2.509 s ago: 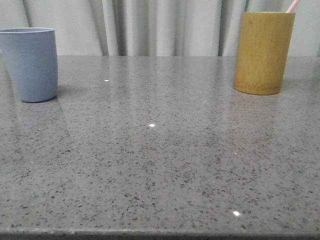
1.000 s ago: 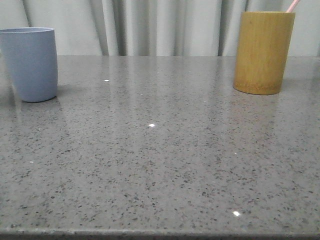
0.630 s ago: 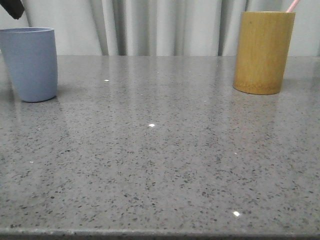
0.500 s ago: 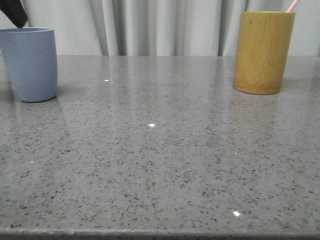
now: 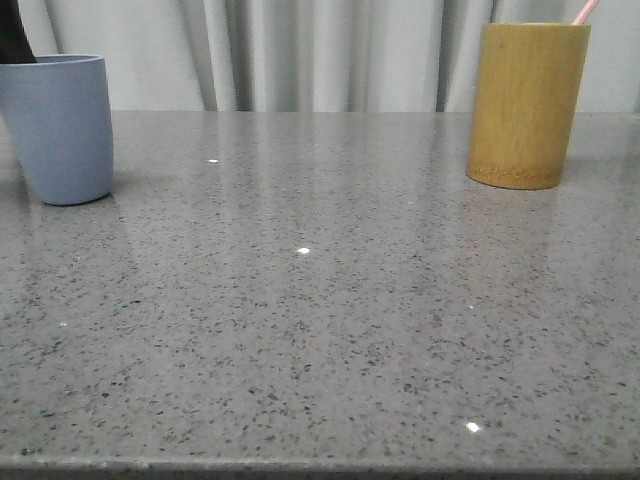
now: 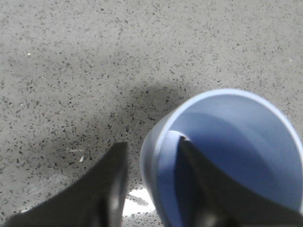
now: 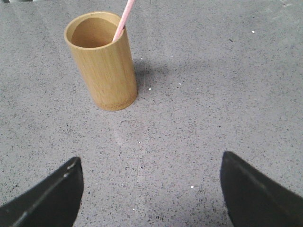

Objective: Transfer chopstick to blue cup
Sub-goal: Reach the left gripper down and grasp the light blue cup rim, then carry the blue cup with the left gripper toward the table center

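A: How far is the task?

B: Not begun, I judge. On the grey worktop [image 5: 320,330], the bamboo cup [image 5: 527,105] at the far right corner holds the chopstick [image 7: 124,18]; the blue cup [image 5: 60,128] at the far left is empty.

A: The grippers?

B: The left gripper [image 6: 154,189] is spread, straddling the blue cup's wall. The right gripper [image 7: 151,198] is released, empty.

A: The chopstick's axis?

B: Almost upright, leaning on the rim.

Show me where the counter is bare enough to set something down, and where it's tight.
Bare: the wide counter between the blue cup and the bamboo holder, and the near edge. Tight: at the blue cup, where the left end effector straddles its rim, and at the holder with the chopstick.
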Controlling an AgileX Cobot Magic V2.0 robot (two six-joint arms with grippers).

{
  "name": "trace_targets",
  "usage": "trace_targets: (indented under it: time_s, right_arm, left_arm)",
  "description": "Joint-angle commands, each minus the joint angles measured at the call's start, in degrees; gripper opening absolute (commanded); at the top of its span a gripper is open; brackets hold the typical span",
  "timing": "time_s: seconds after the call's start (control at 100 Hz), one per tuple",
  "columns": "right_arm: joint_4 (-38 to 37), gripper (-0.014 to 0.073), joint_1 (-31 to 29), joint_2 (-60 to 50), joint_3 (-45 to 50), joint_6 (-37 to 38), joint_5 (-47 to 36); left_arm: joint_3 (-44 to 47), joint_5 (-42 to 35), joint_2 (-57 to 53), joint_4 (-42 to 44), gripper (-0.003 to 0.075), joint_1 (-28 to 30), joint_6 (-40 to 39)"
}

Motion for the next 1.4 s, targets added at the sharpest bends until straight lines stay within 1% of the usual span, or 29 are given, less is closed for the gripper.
trace_targets:
  time_s: [0.0,0.07,0.17,0.28,0.41,0.61,0.71,0.8,1.01,1.389]
  right_arm:
    - [0.0,0.0592,-0.3,0.4,-2.0,-0.2,-4.2]
    - [0.0,0.0592,-0.3,0.4,-2.0,-0.2,-4.2]
    - [0.0,0.0592,-0.3,0.4,-2.0,-0.2,-4.2]
    - [0.0,0.0592,-0.3,0.4,-2.0,-0.2,-4.2]
    - [0.0,0.0592,-0.3,0.4,-2.0,-0.2,-4.2]
    - [0.0,0.0592,-0.3,0.4,-2.0,-0.2,-4.2]
    - [0.0,0.0592,-0.3,0.4,-2.0,-0.2,-4.2]
    - [0.0,0.0592,-0.3,0.4,-2.0,-0.2,-4.2]
    - [0.0,0.0592,-0.3,0.4,-2.0,-0.2,-4.2]
    - [0.0,0.0592,-0.3,0.4,-2.0,-0.2,-4.2]
  left_arm:
    - [-2.4,-1.9,-2.1,-1.6,0.0071,-0.4,0.2]
    - [-3.3,-1.0,-2.1,-2.0,-0.0020,-0.4,0.5]
    - [-5.5,1.1,-2.1,-3.5,-0.0019,-0.4,1.4]
    - [-8.6,2.0,-2.1,-3.7,-0.0019,-2.2,1.4]
    - [-12.8,2.0,-1.3,-3.2,-0.0019,-7.5,1.4]
    - [-20.4,4.4,3.6,2.4,-0.0019,-16.7,1.1]
    - [-24.2,4.8,6.8,3.1,-0.0019,-20.2,0.4]
    - [-26.8,5.0,9.2,3.7,-0.0019,-22.0,-0.5]
    - [-28.6,5.7,13.1,5.1,-0.0019,-24.2,-0.6]
    - [-28.6,7.8,14.3,5.4,-0.0019,-24.4,-0.6]
